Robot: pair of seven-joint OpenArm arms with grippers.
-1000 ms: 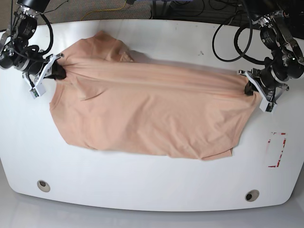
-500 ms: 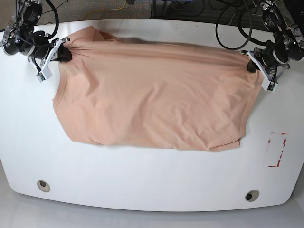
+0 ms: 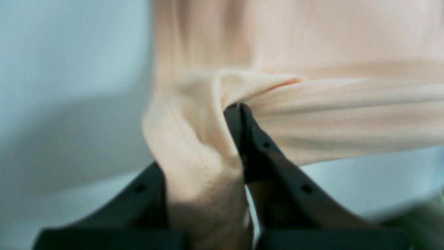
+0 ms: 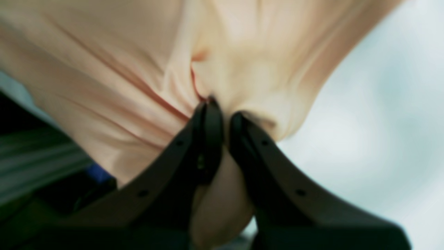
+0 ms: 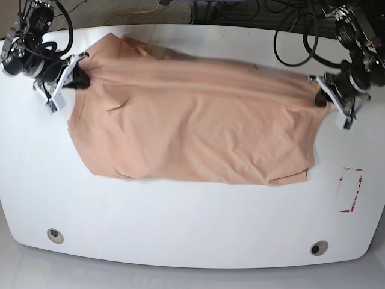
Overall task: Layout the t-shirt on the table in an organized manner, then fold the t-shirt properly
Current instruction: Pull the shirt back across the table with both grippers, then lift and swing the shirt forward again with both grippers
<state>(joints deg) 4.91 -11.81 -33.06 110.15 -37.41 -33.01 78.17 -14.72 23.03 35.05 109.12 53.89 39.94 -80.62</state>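
The peach t-shirt (image 5: 192,120) is stretched wide across the white table (image 5: 192,223), plain side up, its top edge pulled taut between both arms. At the base view's right, my left gripper (image 5: 319,96) is shut on the shirt's right corner; up close the black fingers (image 3: 249,139) pinch a bunched fold of the t-shirt (image 3: 312,114). At the base view's left, my right gripper (image 5: 80,77) is shut on the left corner, and the wrist view shows the fingers (image 4: 211,121) clamped on the gathered t-shirt (image 4: 138,69). The shirt's lower edge lies on the table.
Two round grommet holes (image 5: 55,234) (image 5: 318,247) sit near the table's front edge. A red-marked rectangle (image 5: 351,189) is at the right. Cables (image 5: 295,42) hang at the back, beyond the far edge.
Both grippers, still holding the shirt, shifted slightly toward the front after having lifted it back; the shirt's lower edge slid farther from the front edge and the cloth looks flatter.
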